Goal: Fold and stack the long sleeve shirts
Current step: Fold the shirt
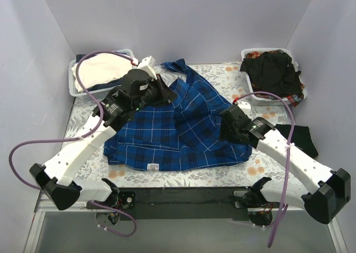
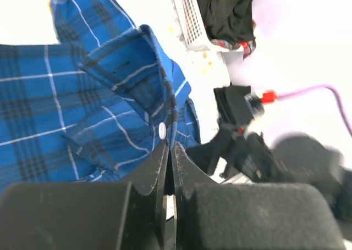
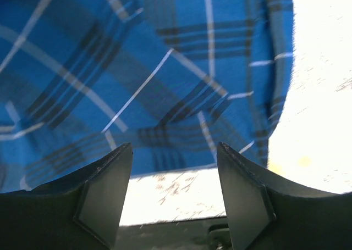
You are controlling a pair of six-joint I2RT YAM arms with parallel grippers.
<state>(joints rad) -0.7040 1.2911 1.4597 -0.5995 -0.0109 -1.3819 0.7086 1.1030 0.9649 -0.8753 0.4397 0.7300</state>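
Observation:
The royal-blue plaid shirt lies spread over the middle of the table, with a small white label at its near hem. My left gripper is shut on a buttoned edge of the plaid shirt and holds that fold raised; its jaws pinch together at the tips. My right gripper is open and empty, low over the shirt's right edge; the shirt fills its wrist view beyond its gripper. A plain black shirt lies heaped in the right basket; it also shows in the left wrist view.
A white lattice basket at the back left holds white cloth. The right white basket stands at the back right. A dark cloth lies on the table beside my right arm. The table has a flowered cover. Grey walls close in three sides.

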